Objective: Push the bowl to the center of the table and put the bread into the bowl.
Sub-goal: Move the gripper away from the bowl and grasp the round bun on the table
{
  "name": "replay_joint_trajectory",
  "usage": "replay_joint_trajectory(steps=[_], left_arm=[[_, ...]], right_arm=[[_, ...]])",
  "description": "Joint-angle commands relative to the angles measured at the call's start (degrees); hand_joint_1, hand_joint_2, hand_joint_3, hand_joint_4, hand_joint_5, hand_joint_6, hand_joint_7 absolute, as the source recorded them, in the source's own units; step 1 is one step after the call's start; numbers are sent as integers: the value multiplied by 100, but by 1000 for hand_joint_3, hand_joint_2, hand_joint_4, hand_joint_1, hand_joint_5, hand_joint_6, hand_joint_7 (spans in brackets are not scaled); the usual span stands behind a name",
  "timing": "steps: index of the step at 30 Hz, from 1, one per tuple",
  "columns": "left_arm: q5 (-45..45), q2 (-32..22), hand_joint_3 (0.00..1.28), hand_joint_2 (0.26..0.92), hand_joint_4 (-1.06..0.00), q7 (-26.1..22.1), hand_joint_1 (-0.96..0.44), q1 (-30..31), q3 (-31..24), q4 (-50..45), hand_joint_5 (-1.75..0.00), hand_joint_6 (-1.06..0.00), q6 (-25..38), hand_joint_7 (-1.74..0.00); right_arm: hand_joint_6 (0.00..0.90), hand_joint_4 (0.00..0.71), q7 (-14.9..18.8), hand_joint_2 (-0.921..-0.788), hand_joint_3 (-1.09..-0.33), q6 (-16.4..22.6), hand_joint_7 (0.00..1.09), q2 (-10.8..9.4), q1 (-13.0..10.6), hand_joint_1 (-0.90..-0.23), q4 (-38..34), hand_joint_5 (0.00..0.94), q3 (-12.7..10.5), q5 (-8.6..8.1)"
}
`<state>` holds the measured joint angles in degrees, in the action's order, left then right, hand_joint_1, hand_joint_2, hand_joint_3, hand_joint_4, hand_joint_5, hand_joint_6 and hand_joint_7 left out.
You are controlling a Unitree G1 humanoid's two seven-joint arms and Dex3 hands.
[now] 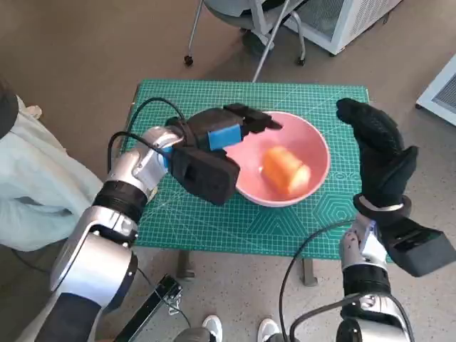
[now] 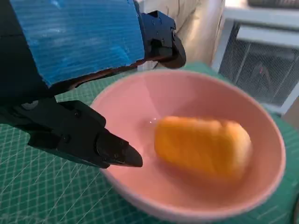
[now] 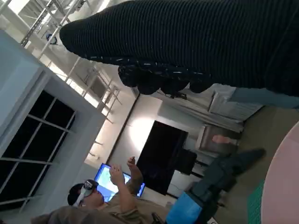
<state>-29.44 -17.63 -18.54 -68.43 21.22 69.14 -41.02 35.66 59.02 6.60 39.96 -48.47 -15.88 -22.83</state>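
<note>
- Green cutting mat (image 1: 214,221) covers your small table, with the pink bowl (image 1: 313,139) near its middle.
- Your left hand (image 1: 217,135) hangs at the rim, fingers (image 2: 112,149) apart, empty.
- Bread (image 1: 286,169) lies inside: soft, light; cradle its sides.
- Your right hand (image 1: 377,153) is raised, fingers extended, empty.

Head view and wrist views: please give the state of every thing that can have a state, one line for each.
bowl: upright on the green mat, holding the bread.
bread: lying inside the bowl, not held.
left hand: over the bowl's rim, fingers apart, holding nothing.
right hand: raised beside the bowl, fingers extended, holding nothing.
</note>
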Motion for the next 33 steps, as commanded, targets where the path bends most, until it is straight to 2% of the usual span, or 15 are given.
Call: replay_joint_trajectory(steps=[1, 3, 7, 10, 14, 21, 26, 33], left_arm=[[410, -403, 19, 899, -305, -8, -279, 209, -330, -225, -43, -375, -653, -457], [604, -584, 12, 910, -401, -90, -275, 349, -476, -347, -43, -469, -874, -454], [1111, -969, 3, 907, -490, -369, -240, 739, -810, -772, -33, -526, -1150, -414], [1572, -1290, 1, 895, -518, -677, -200, 1150, -1083, -1304, -30, -534, -1116, -398], [1895, -1773, 1, 884, -525, -892, -178, 1675, -1366, -1783, -24, -529, -951, -384], [1622, -2537, 2, 892, -505, -656, -207, 2160, -1592, -1695, -3, -536, -899, -287], [1322, -2849, 0, 876, -495, -490, -215, 2332, -1548, -1677, 0, -555, -706, -216], [1147, -3037, 0, 835, -441, -611, -207, 2525, -1436, -1809, 0, -546, -217, -117]], right_arm=[[12, 339, -10, -921, -797, -105, 862, 24, -145, -600, 14, 5, -28, -58], [11, 339, 1, -921, -797, -115, 865, 30, -160, -598, 22, 5, -34, -67], [8, 339, 19, -921, -799, -110, 871, 33, -191, -594, 33, 4, -42, -75], [6, 338, 33, -921, -800, -132, 874, 36, -211, -593, 45, 4, -44, -84], [2, 337, 49, -921, -802, -139, 879, 58, -219, -592, 36, 3, -49, -84], [-1, 334, 43, -921, -805, -136, 882, 92, -142, -588, -69, 1, -50, -29], [-1, 333, 66, -921, -804, -181, 878, 112, -66, -591, -139, 1, -43, -38], [0, 334, 145, -921, -801, -176, 874, 104, 7, -592, -237, 1, -42, -58]])
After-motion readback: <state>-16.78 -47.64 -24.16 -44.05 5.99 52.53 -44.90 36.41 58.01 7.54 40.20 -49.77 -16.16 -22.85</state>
